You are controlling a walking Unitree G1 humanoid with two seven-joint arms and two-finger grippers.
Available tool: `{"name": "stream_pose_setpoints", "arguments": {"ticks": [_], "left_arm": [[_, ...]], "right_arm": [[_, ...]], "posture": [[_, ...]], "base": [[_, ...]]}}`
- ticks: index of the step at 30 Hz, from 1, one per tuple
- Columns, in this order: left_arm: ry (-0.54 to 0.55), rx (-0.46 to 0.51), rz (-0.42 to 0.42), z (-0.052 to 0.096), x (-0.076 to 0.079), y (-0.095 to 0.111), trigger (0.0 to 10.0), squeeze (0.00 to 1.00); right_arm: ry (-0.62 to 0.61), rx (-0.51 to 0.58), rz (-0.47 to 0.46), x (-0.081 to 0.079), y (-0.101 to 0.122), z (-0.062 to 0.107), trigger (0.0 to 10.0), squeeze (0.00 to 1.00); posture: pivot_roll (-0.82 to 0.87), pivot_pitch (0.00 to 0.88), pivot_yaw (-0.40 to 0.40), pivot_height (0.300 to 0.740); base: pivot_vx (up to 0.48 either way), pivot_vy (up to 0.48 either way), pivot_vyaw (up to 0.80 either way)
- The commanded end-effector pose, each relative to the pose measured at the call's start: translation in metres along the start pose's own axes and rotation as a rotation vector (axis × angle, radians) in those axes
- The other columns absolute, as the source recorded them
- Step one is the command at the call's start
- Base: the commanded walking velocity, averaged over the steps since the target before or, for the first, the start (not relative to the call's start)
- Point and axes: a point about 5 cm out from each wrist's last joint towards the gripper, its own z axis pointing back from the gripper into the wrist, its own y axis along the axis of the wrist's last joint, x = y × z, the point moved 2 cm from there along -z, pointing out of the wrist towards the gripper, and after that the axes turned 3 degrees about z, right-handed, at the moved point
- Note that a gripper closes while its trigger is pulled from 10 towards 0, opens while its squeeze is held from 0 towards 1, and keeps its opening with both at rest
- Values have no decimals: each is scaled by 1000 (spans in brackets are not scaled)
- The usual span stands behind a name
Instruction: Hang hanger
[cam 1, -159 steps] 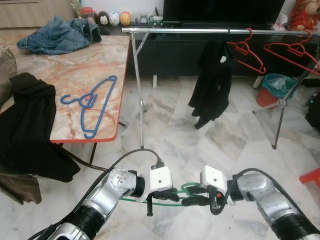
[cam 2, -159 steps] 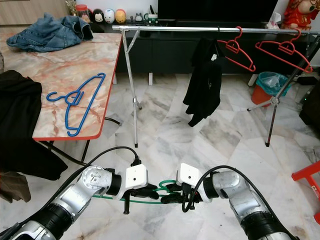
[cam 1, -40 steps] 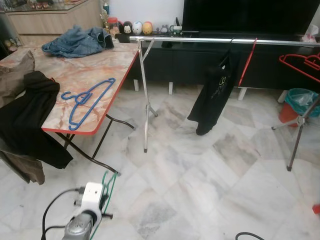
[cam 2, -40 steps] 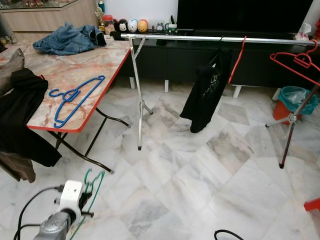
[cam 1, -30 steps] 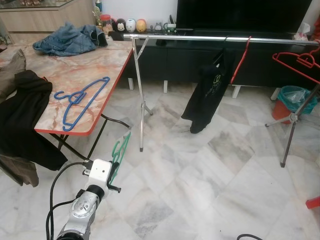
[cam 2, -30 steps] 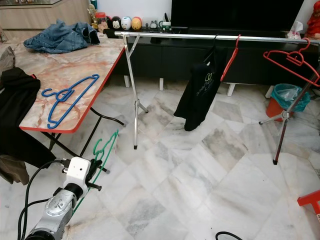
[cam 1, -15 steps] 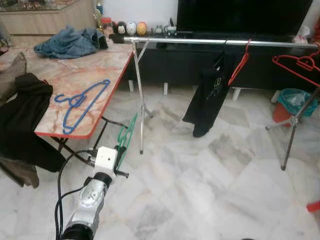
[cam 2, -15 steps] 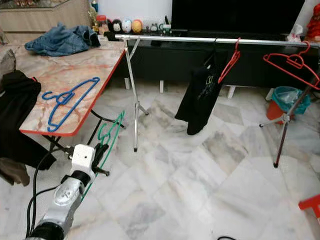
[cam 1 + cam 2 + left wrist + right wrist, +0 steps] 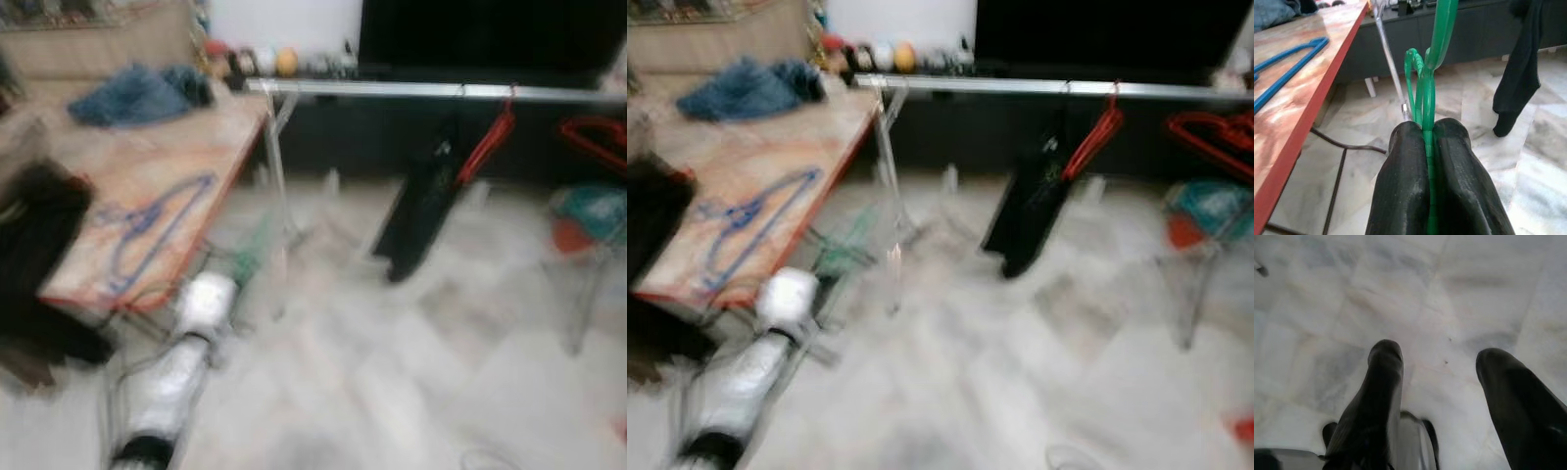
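Green hanger (image 9: 1426,98): thin plastic wire, hooked top, pinched tight in the left pincer (image 9: 1428,147), below the rail (image 9: 431,90), beside the desk (image 9: 118,196).
Right pincer (image 9: 1440,377): spread wide, empty, over marble floor (image 9: 1459,289).
Progress: carried, not yet hung on the rail.

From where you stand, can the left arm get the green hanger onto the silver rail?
Probably not yet. The left gripper is shut on the green hanger low beside the table, well short of the rail. Open floor lies between, so stepping closer should do it.
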Motion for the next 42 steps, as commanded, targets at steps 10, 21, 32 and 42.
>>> {"name": "stream_pose_setpoints", "arguments": {"ticks": [10, 21, 32, 42], "left_arm": [[-50, 52, 14, -11, 14, 14, 10000, 0], [-69, 54, 16, -14, 17, 16, 10000, 0], [-76, 58, 30, -18, 20, 20, 10000, 0], [-58, 58, 38, -20, 17, 21, 10000, 0]], "right_arm": [[-31, -31, 1, 13, -10, 5, 10000, 0], [-42, -27, -1, 12, -10, 5, 10000, 0], [-30, -21, 35, 12, -8, 5, 10000, 0], [-21, -21, 36, 12, -5, 3, 10000, 0]], "posture": [[55, 0, 22, 740], [49, 0, 26, 740], [46, 0, 23, 740], [46, 0, 20, 740]], "base": [[359, 0, 0], [363, 0, -291], [371, 0, 0], [373, 0, 467]]}}
